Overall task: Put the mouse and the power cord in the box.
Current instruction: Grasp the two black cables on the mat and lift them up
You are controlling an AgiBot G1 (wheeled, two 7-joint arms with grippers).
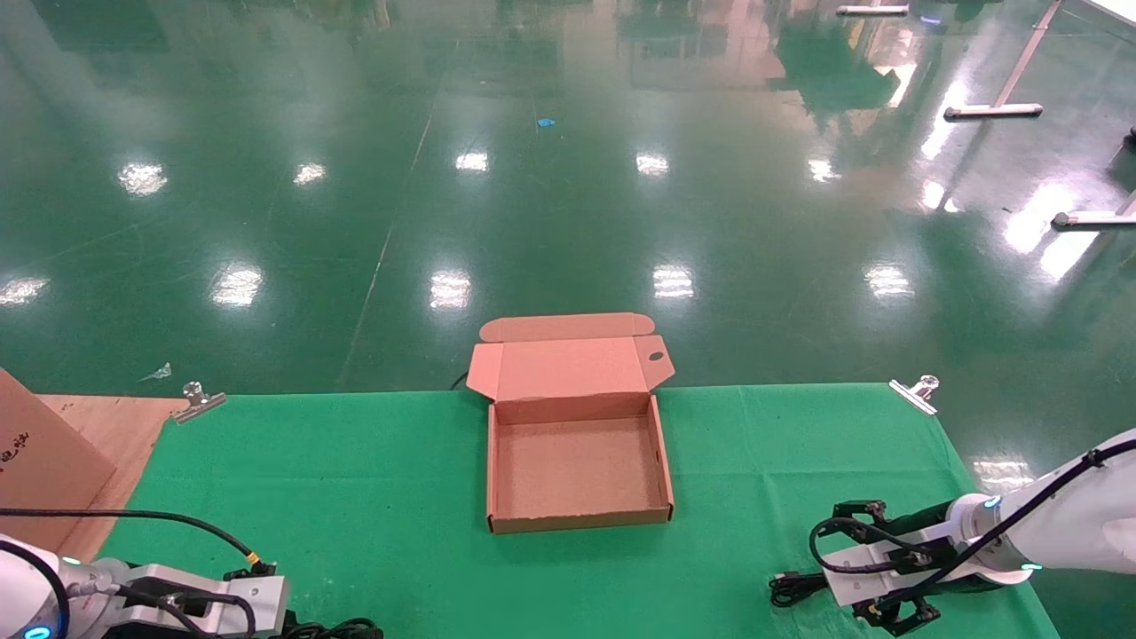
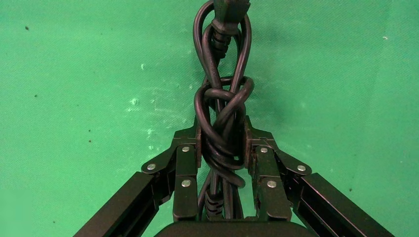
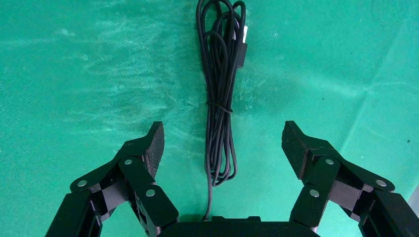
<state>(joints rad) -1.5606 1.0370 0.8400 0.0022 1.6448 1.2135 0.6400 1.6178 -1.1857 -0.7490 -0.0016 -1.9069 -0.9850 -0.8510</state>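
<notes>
The box (image 1: 661, 461) lies open and empty at the middle of the green table, its lid folded back over the far edge. At the near left corner my left gripper (image 2: 222, 143) is shut on the power cord (image 2: 222, 103), a knotted black bundle with a plug end beyond the fingertips; part of that power cord (image 1: 348, 630) also shows in the head view. My right gripper (image 3: 223, 136) is open low over the near right of the table. The mouse's thin coiled cable (image 3: 220, 89) lies between its fingers. The mouse itself is hidden.
A bigger brown carton (image 1: 35, 461) stands on a wooden board (image 1: 115, 426) at the left edge. Metal clips (image 1: 197, 401) (image 1: 916, 392) hold the green cloth at the far corners. Beyond the far edge is green floor.
</notes>
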